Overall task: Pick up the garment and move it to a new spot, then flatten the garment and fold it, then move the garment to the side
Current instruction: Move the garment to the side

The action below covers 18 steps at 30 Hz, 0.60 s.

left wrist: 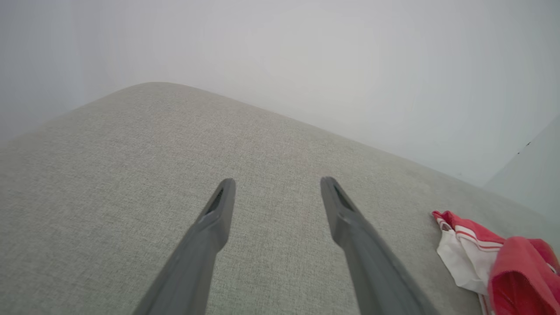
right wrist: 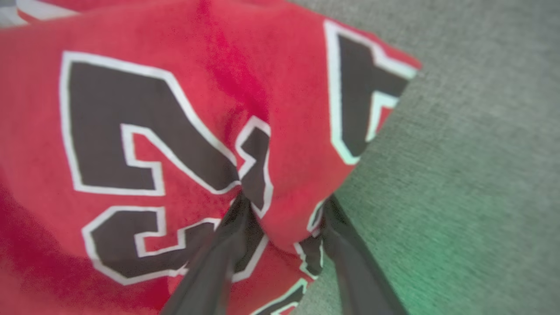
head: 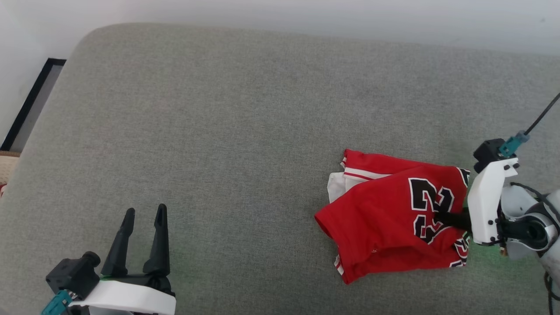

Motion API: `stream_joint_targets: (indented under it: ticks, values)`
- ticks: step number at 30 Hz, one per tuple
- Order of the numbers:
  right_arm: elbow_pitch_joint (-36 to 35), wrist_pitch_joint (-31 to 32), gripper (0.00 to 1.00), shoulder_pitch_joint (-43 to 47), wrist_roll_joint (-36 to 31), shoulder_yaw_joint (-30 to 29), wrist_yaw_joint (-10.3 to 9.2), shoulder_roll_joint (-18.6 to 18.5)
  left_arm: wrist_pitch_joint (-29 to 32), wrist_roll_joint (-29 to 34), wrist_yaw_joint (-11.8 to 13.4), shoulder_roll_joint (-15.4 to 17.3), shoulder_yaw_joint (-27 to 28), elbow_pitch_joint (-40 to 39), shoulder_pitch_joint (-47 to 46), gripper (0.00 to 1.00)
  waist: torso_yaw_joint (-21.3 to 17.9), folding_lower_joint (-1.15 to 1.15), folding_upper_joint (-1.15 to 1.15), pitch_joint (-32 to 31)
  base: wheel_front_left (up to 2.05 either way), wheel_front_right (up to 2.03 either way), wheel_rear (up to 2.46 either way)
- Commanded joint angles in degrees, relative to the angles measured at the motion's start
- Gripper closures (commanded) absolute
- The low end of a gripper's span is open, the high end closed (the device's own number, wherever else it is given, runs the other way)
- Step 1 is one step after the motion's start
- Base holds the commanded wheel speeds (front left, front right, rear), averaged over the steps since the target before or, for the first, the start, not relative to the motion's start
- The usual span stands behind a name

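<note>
Red garment (head: 376,218) bunched on grey cushion (head: 218,131) | right claw (right wrist: 280,205) closing on its fabric | left claw (head: 142,216) spread, empty

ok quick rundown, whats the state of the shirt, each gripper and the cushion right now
garment: bunched and partly folded over on itself, number 23 face up, lying on the cushion, a fold of it between the right gripper's open fingers
right gripper: fingers closing on a ridge of red fabric
left gripper: open, holding nothing, apart from the garment
grey cushion: bearing the garment near its right side
</note>
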Motion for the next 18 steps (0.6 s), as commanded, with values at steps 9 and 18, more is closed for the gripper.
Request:
stream_joint_targets:
  ticks: [9,18]
  values:
    - [-3.1,-3.2,1.0,-2.1,1.8,0.2,-0.16,-4.0,-0.3,0.1,-0.2,0.5,1.0,-0.7,-2.2,0.0,-2.3,0.0,0.0,1.4,0.0,0.0,0.0]
    - [-5.2,-6.2,1.0,-5.0,0.4,-1.8,-0.02,-10.4,-0.3,0.9,-0.2,3.0,-1.5,-1.0,-6.3,0.0,-7.5,0.0,0.0,2.7,0.0,0.0,0.0]
